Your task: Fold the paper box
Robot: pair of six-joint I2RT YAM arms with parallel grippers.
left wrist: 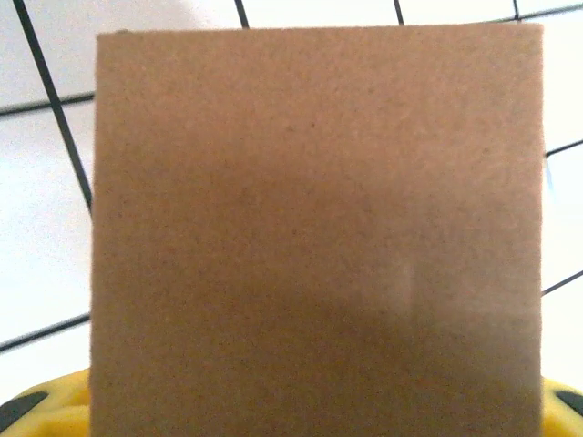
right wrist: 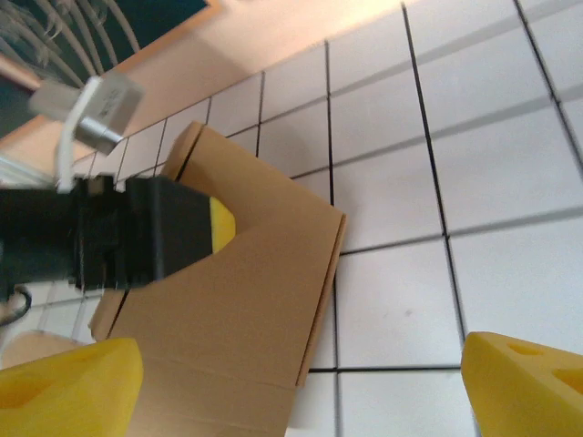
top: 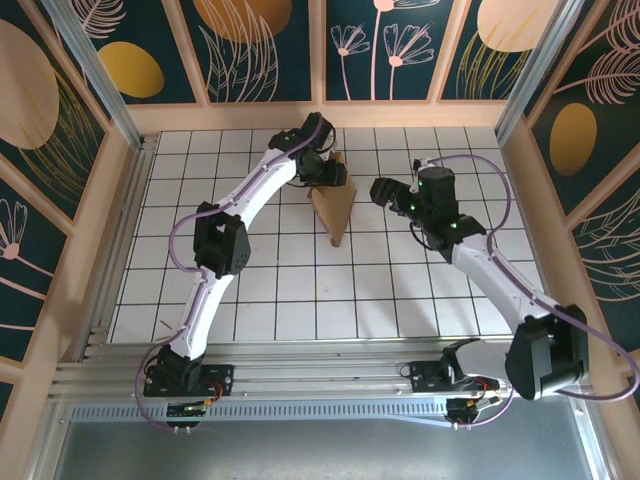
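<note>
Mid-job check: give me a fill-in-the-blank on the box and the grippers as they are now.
1. The arm reaching the paper box is the ___ one.
2. The right gripper is beside the box, its jaws ___.
3. The table is covered in ___ tiles with dark lines.
Missing words: left; open; white.

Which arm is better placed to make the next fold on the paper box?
Left, probably. The left gripper is right at the paper box, its yellow pad against a raised panel. The right gripper hangs open beside the box, apart from it.
</note>
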